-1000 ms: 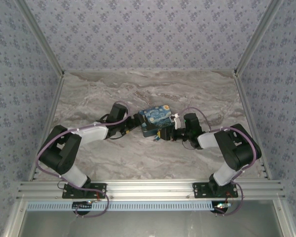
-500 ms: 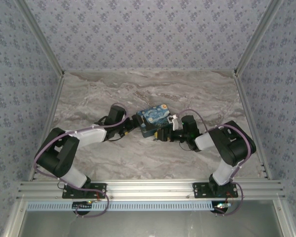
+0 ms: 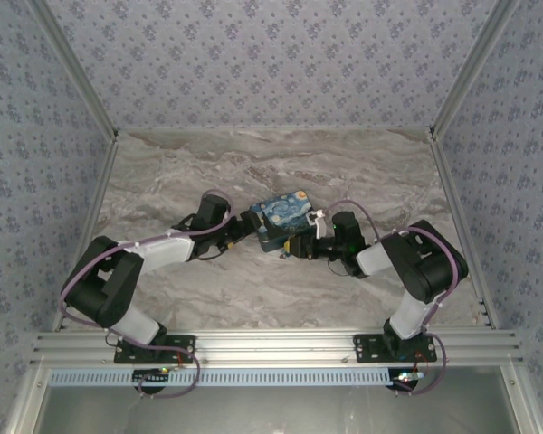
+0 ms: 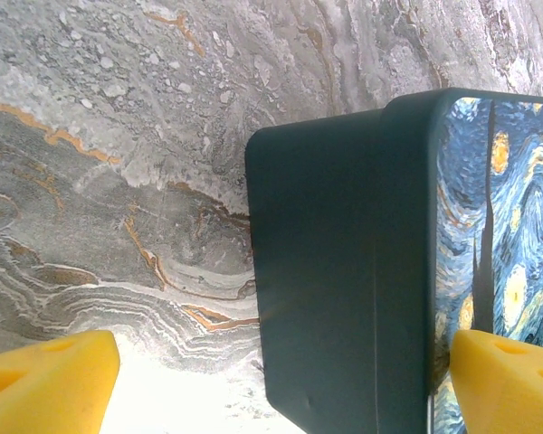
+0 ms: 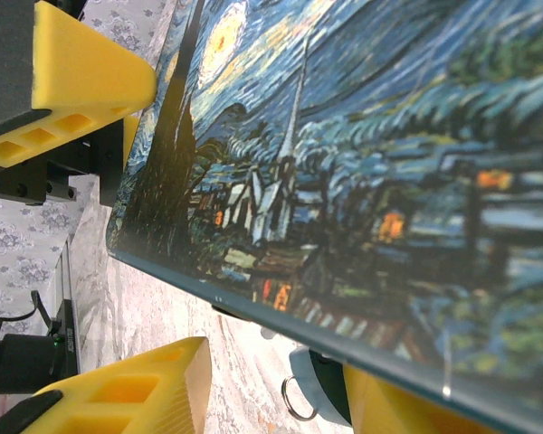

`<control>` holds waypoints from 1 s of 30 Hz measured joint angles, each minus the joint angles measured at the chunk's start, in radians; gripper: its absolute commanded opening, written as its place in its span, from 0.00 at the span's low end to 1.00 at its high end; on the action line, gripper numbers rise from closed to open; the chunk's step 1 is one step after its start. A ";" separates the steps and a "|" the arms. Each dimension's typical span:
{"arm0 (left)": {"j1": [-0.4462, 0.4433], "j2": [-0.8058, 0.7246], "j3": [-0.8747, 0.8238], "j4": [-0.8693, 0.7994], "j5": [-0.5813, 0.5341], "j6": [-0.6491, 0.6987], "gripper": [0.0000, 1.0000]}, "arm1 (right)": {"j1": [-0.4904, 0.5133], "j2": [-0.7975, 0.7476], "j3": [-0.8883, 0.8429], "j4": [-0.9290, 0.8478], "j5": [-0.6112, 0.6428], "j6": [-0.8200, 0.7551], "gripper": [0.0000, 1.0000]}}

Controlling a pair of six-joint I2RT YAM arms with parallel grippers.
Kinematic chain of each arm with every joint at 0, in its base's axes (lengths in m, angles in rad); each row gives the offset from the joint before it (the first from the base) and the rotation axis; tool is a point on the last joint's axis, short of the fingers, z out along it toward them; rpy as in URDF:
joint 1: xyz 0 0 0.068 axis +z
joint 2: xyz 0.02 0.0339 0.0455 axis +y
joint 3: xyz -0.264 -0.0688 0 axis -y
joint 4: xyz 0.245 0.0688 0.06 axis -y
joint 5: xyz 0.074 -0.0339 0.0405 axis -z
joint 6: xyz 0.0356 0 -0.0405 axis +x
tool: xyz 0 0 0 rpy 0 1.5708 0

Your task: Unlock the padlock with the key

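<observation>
Left pincer (image 4: 276,380) gapes astride the box (image 4: 344,271) edge. Right pincer (image 5: 271,393) is at the key (image 5: 300,375), grip unclear to me. Unlocking's all ahead, I reckon.

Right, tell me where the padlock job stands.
Done: nothing visibly unlocked yet. In hand: the left gripper stands open across one end of the printed box; the right gripper sits at its lower edge, beside a small pale-blue piece with a metal ring, likely the key. Left: getting the key in and turning it.
</observation>
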State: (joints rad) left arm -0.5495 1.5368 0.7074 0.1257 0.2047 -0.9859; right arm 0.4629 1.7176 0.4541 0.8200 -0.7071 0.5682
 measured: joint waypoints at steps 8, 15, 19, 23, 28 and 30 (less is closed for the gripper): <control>0.000 -0.003 0.000 -0.004 -0.004 0.000 0.93 | 0.000 0.003 0.000 -0.001 0.001 0.002 0.27; 0.000 -0.004 0.000 -0.008 -0.011 -0.003 0.93 | 0.000 0.003 0.000 -0.001 0.014 0.003 0.17; 0.000 -0.005 0.000 -0.009 -0.014 -0.003 0.93 | 0.000 0.003 0.000 -0.002 0.023 0.003 0.11; 0.004 -0.005 0.000 -0.009 -0.015 -0.003 0.93 | 0.000 0.003 0.000 -0.002 0.024 0.004 0.07; 0.005 -0.008 -0.003 -0.009 -0.016 -0.003 0.93 | 0.000 0.003 0.000 -0.001 0.031 0.008 0.05; 0.005 -0.017 -0.010 -0.010 -0.019 -0.007 0.93 | 0.000 0.003 0.000 -0.001 0.039 0.016 0.05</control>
State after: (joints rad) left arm -0.5449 1.5196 0.6975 0.1162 0.1856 -0.9932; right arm 0.4629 1.7206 0.4538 0.8192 -0.6678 0.5846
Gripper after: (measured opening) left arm 0.930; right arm 0.066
